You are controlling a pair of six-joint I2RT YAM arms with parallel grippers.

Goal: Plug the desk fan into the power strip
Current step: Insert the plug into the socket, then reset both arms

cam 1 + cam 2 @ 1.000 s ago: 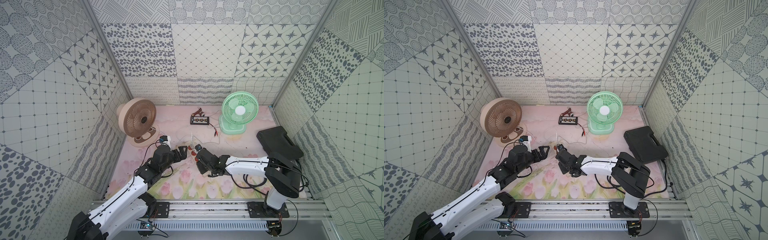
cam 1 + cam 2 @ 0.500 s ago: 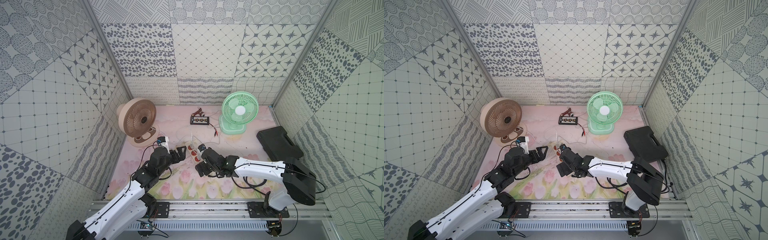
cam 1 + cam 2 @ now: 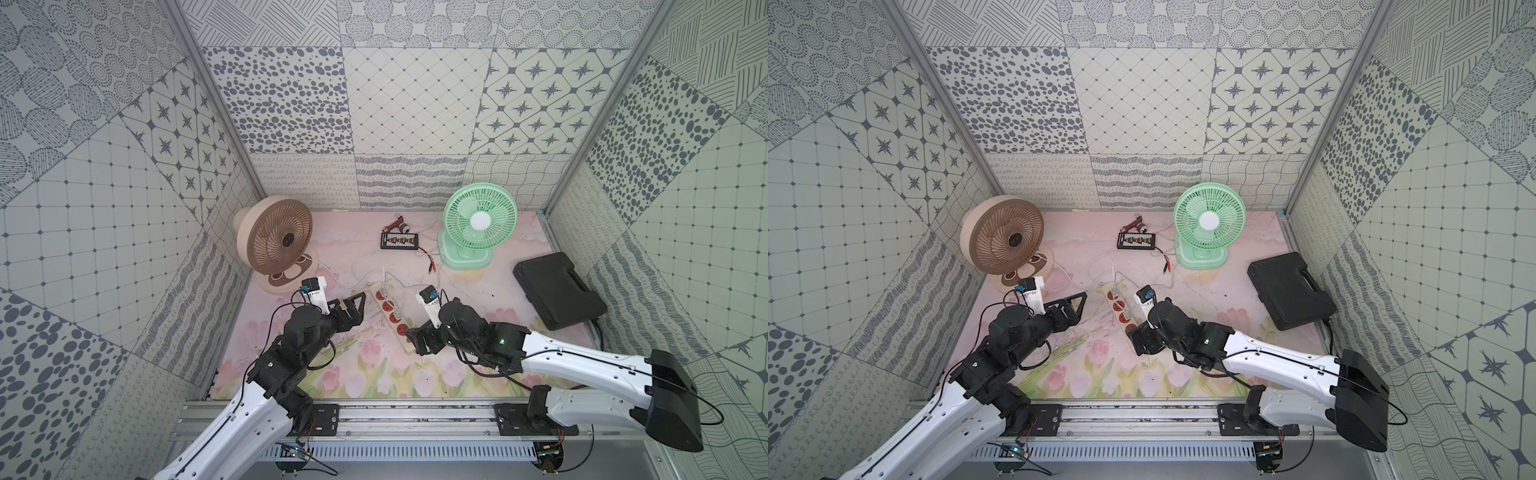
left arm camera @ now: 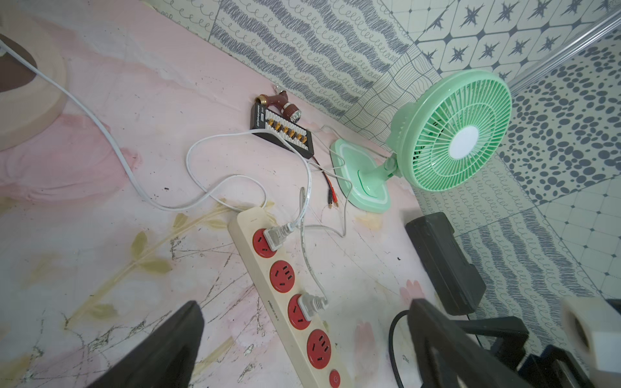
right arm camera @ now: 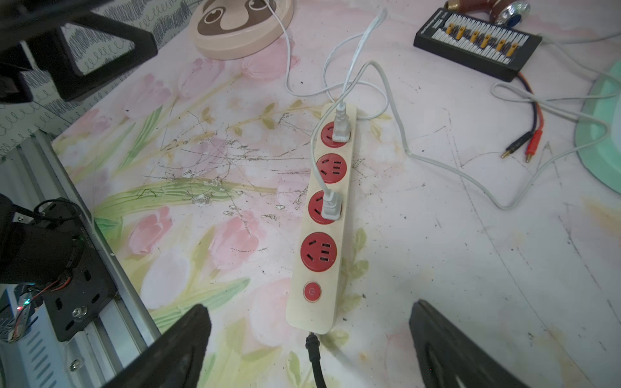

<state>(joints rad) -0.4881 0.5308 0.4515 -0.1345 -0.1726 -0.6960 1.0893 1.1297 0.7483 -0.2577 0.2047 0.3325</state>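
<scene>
The cream power strip [image 3: 390,316] [image 3: 1120,309] [image 4: 268,268] [image 5: 346,208] lies mid-mat with four red sockets. White plugs sit in its first socket [image 5: 340,129] and third socket [image 5: 331,208]; the third plug's thin cord runs toward the green desk fan [image 3: 478,224] [image 3: 1209,224] [image 4: 453,134]. My right gripper [image 3: 415,341] [image 3: 1136,338] [image 5: 309,305] is open at the strip's button end, holding nothing. My left gripper [image 3: 358,308] [image 3: 1080,302] [image 4: 304,303] hangs open just left of the strip, also holding nothing.
A beige-and-brown fan [image 3: 274,245] stands at the back left, its cord lying toward the strip. A small black board with red-clipped wires [image 3: 399,241] lies at the back, a black case [image 3: 557,291] at the right. The strip's black cord [image 5: 314,356] trails off to the right.
My right gripper opened, let go of the plug in the third socket and drew back toward the strip's near end. The left arm pulled back slightly, its gripper staying open.
</scene>
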